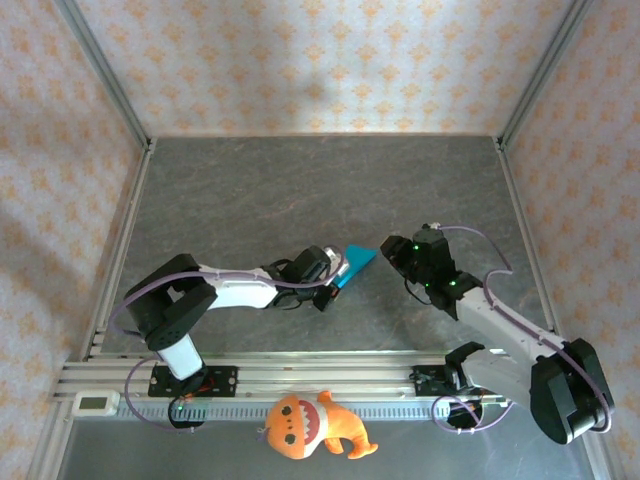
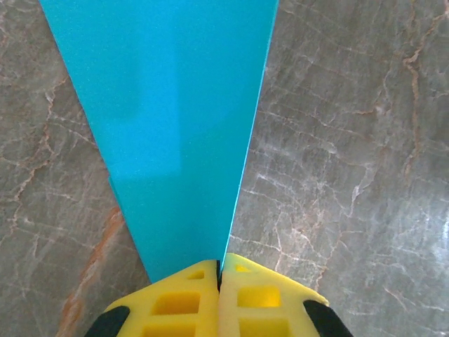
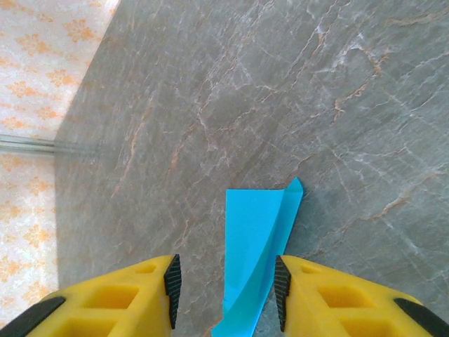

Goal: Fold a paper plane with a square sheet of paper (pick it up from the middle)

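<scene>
The square sheet of paper (image 1: pixel 358 263) is bright cyan-blue and folded into a narrow pointed wedge, held just above the grey table between the two arms. My left gripper (image 1: pixel 335 273) is shut on its narrow end. In the left wrist view the paper (image 2: pixel 175 126) fans out wide from the closed yellow fingertips (image 2: pixel 219 270). My right gripper (image 1: pixel 386 250) stands open at the wide end. In the right wrist view the paper (image 3: pixel 256 242), with a curled folded flap, lies between the open jaws (image 3: pixel 226 281), close to the right pad (image 3: pixel 281 284) and apart from the left one.
An orange plush toy (image 1: pixel 315 425) lies at the front beyond the aluminium rail (image 1: pixel 300 372). A small white device (image 1: pixel 96 403) sits at the rail's left end. Patterned walls (image 1: pixel 320 60) with metal posts close the grey marble table (image 1: pixel 300 190) on three sides.
</scene>
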